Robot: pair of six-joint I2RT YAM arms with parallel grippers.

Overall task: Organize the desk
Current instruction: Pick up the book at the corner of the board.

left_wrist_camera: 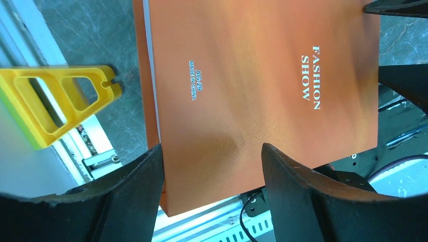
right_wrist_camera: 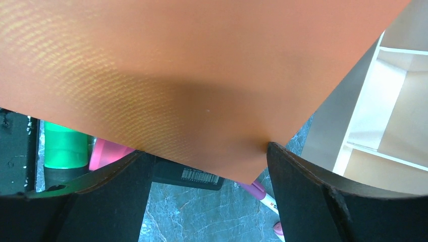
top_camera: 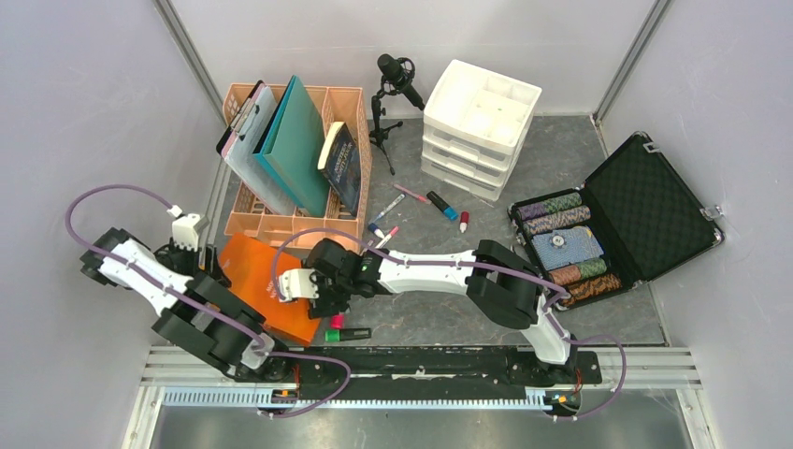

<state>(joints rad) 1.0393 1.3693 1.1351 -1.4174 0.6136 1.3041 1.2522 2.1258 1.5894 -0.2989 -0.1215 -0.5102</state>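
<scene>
Near the bench's (top_camera: 561,159) left front, your left gripper (left_wrist_camera: 211,147) and right gripper (right_wrist_camera: 207,150) gape wide around the orange book (top_camera: 252,271), apparently not yet clasping it, with markers (top_camera: 442,205) left to sort.

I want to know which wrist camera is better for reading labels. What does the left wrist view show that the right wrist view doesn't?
Only the left wrist view shows the white FASHION SHOW lettering on the orange folder, and a yellow plastic piece beside it. Only the right wrist view shows a green marker, a pink cap, a barcode label, a pink-capped pen and peach compartments. Both show the orange folder filling most of the frame, with the desk beneath.
</scene>
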